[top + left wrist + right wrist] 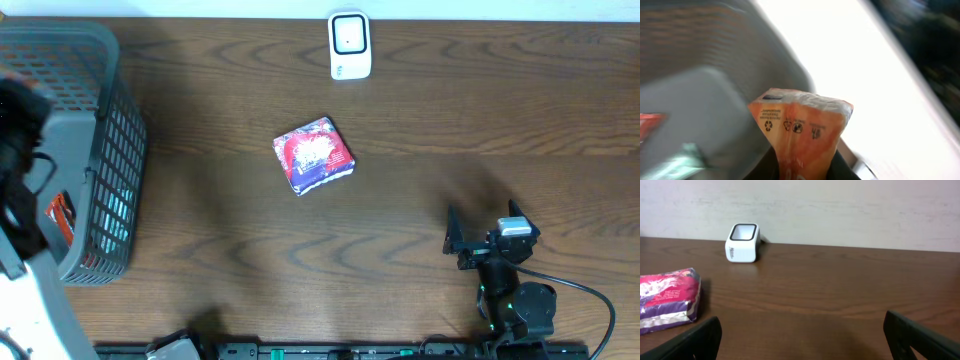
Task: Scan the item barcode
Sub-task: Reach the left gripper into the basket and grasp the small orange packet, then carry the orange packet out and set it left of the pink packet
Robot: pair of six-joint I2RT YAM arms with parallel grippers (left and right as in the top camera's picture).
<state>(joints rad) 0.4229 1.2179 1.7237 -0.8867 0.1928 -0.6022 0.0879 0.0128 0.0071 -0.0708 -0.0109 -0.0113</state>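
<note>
My left gripper [802,169] is shut on the lower end of an orange packet [800,125] with small recycling marks printed on it. The packet stands up from the jaws, over the grey basket [705,100]. From overhead, the left arm hangs over the basket [100,150] at the far left, with an orange patch [62,215] showing beside it. A white scanner [350,45] stands at the table's back edge, also in the right wrist view [743,242]. My right gripper [484,228] rests open near the front right, nothing between its fingers [690,340].
A red and purple packet [313,155] lies flat mid-table, below the scanner and left of the right gripper [802,340]; it shows at the left edge of the right wrist view [667,300]. The basket holds other items, seen through its mesh.
</note>
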